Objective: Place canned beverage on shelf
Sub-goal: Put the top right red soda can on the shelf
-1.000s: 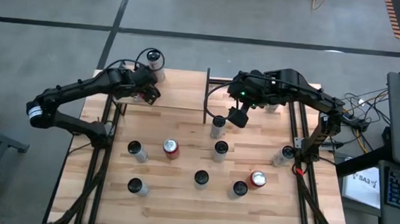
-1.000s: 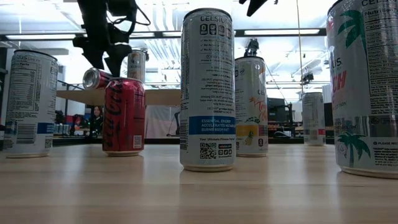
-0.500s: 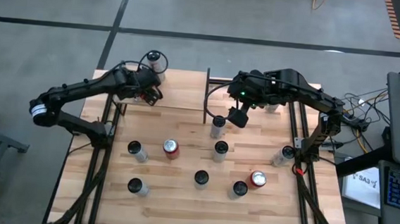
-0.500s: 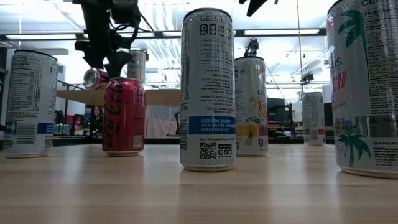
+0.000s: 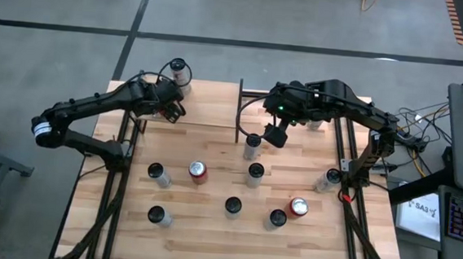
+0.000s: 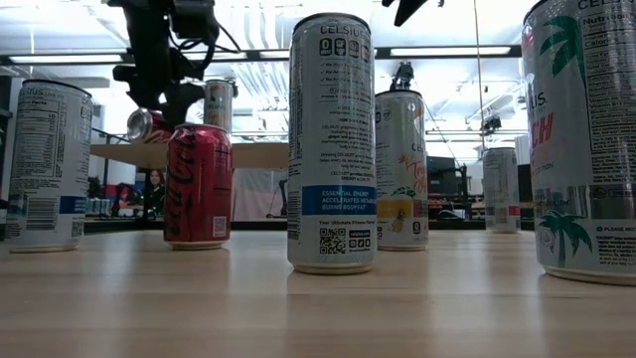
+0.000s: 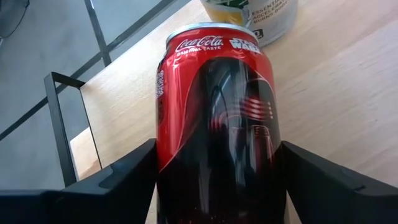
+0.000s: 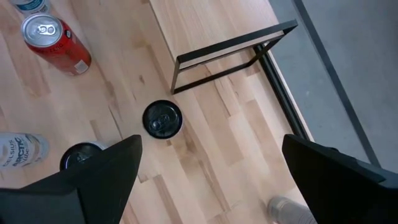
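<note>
**Over the shelf: red can clamped in the left gripper**

Above the shelf (image 5: 191, 102), at its far-left end, the left gripper (image 5: 170, 107) has a red Coca-Cola can (image 7: 217, 124) pinched between its 2 dark fingers (image 7: 124, 177), and the wrist view shows the can's side filling the gap, pads tight against both flanks. The pale planks of the shelf lie right beneath the can. From table height the can (image 6: 144, 124) hangs tilted, its silver bottom showing, just above the shelf's edge; whether it touches the wood cannot be told. Beside it on the shelf's far-left corner stands 1 pale can (image 5: 178, 70), upright, very near the red one.

Off the shelf's right end, the right gripper (image 5: 273, 135) hovers with fingers spread wide and nothing between them, above a black-topped can (image 8: 163, 119) that stands on the tabletop (image 5: 208, 234) just in front of the shelf's black end frame (image 8: 230, 53).

In front of the shelf the tabletop carries a scatter of upright cans, among them a red one (image 5: 198, 170) and another red one (image 5: 298, 206) farther out to the right.
</note>
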`<state>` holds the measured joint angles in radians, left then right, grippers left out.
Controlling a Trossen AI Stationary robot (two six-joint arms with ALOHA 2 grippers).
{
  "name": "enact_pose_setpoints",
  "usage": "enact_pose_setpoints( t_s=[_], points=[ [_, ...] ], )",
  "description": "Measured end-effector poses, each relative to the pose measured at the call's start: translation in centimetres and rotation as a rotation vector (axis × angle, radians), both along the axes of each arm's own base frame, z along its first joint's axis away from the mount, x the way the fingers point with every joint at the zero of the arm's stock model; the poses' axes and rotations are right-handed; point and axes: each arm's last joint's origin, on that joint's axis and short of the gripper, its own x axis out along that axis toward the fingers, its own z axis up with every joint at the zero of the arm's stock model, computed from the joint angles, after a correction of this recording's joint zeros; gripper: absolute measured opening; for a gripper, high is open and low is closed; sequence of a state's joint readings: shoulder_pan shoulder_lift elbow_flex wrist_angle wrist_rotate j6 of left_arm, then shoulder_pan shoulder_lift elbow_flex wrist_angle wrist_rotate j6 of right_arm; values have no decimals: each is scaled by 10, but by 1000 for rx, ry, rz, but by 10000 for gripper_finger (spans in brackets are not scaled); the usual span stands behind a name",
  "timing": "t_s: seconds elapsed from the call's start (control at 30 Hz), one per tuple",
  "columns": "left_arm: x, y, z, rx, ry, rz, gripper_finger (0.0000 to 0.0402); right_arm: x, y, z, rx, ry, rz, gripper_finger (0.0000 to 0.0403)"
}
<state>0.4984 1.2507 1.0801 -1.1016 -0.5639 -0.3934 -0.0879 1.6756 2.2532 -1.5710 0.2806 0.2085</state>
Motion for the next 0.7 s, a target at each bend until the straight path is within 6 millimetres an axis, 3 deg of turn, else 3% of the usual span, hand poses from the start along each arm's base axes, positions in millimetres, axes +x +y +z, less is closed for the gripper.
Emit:
enact_pose_setpoints(
  t_s=[0.23,0.53,0.7],
  points=[
    [-9,-9,8,30,-8,-7,277,0,0,0,0,0,0,379],
    [-36,-32,42,121,-208,-26,277,0,0,0,-2,-4,3,379],
    [-44,-55,63,231,-432,-176,277,9,3,0,-29,-54,55,379]
  ],
)
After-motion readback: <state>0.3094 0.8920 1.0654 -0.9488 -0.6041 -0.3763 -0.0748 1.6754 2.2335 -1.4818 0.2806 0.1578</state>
